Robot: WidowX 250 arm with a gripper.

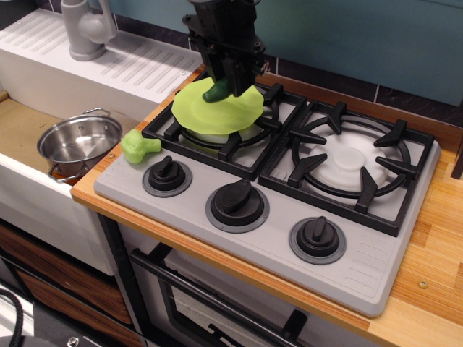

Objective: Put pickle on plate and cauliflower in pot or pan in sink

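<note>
While the black gripper (226, 78) hangs over the far side of the left burner, its jaws are pinching the pickle (218, 90), and that dark green toy pokes out to the left beneath the fingers, right over the far part of the plate (210, 116). Whether the pickle touches the plate surface, I can't tell from this angle. The lime-green plate sits on the left burner grate (239, 141), tilted a little and covering most of it. Over on the near left, the cauliflower (139, 146) lies on the grey stove top (289, 267) at its left edge, just beside the leftmost knob (167, 176) and well apart from the plate. Left of that, down in the sink (22, 130), the shiny steel pot (78, 143) stands upright against the basin's right wall, near the cauliflower but lower. At the far left, the grey tap (87, 29) rises from the ribbed drainboard (123, 65).
</note>
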